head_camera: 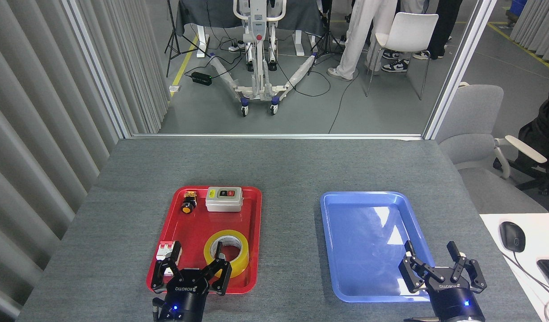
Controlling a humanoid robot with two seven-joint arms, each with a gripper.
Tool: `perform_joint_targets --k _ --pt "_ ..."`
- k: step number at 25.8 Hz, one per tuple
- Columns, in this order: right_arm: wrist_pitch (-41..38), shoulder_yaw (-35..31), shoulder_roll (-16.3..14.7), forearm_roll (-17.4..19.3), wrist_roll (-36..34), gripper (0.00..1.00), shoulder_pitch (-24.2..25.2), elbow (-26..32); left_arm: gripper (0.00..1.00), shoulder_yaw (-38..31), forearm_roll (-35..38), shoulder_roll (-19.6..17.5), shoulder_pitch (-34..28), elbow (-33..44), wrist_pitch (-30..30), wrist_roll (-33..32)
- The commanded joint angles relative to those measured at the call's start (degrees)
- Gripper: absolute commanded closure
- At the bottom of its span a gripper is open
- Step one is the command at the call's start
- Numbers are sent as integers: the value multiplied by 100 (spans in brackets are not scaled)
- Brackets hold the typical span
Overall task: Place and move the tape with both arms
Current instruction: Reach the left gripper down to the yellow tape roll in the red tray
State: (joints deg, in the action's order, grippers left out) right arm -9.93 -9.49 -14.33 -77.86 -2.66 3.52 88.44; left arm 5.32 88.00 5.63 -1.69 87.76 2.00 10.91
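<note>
1. On the grey felt-like surface (279, 170), a glossy red tray (256, 232) is seen; the round yellow tape (238, 250) lies inside it.
2. Both the left gripper (196, 257) and the right gripper (430, 247) are spread open, with nothing held.

Red tray (256, 232) holds a switch box (224, 198), perhaps a breaker (165, 250); blue tray (330, 232) beside.

"ROBOTIQ" on left gripper (197, 261) and right gripper (430, 254)
</note>
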Motion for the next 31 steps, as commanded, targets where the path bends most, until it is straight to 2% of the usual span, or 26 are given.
perform_joint_targets --k 1,13,21,24,29,31 --pt "-9 0 -8 -1 -7 0 0 -3 0 -5 -11 -18 -25 -4 -33 -1" --pt "-18 26 1 7 -16 0 167 -3 0 -136 -108 -53 432 -338 -6 -18" --pt "-45 26 -8 7 -16 0 202 6 0 -31 -108 -18 265 -162 -77 8" --pt "-45 18 -8 7 -16 0 202 6 0 -31 -108 -36 547 -496 -68 -1" --pt "-36 9 1 7 -16 0 220 6 0 -48 -126 -27 1461 -1481 99 -115" --pt "-36 18 1 7 -16 0 220 6 0 -22 -126 -27 1575 -1516 152 -159"
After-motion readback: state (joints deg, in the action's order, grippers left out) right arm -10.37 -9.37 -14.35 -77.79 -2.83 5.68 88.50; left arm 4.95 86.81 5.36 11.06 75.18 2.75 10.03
